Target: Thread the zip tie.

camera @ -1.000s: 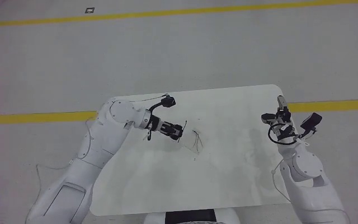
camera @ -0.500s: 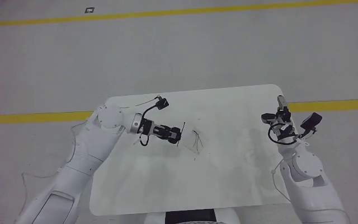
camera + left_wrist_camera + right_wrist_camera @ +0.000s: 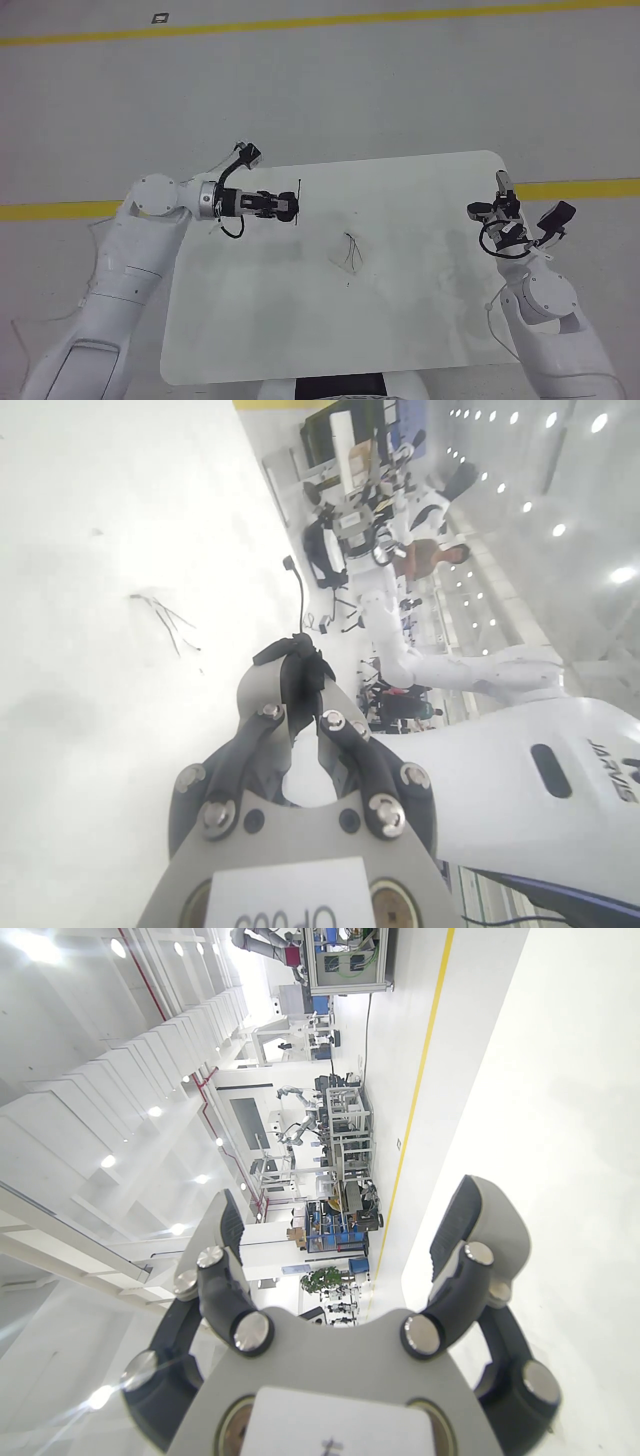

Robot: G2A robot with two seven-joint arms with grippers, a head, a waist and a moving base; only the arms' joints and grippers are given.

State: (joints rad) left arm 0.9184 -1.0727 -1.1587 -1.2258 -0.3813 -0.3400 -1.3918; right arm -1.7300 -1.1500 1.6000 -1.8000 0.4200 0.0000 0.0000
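Left hand (image 3: 292,206) pulled back, closed on zip tie (image 3: 299,198), seemingly.

Zip tie (image 3: 301,605): gripped partway along between closed pads of left end effector (image 3: 299,657). In top view, tie is hair-thin line, head too small to tell. Loose zip ties (image 3: 350,252) on surface (image 3: 420,300), 4 o'clock from left end effector: tangled, too thin to count. Right end effector (image 3: 350,1203): base cut off by right wrist view's edge.

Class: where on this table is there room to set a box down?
Free: between the loose zip ties and the right gripper, and the table's near half. Crowded: far-left corner, where the left gripper holds a zip tie.
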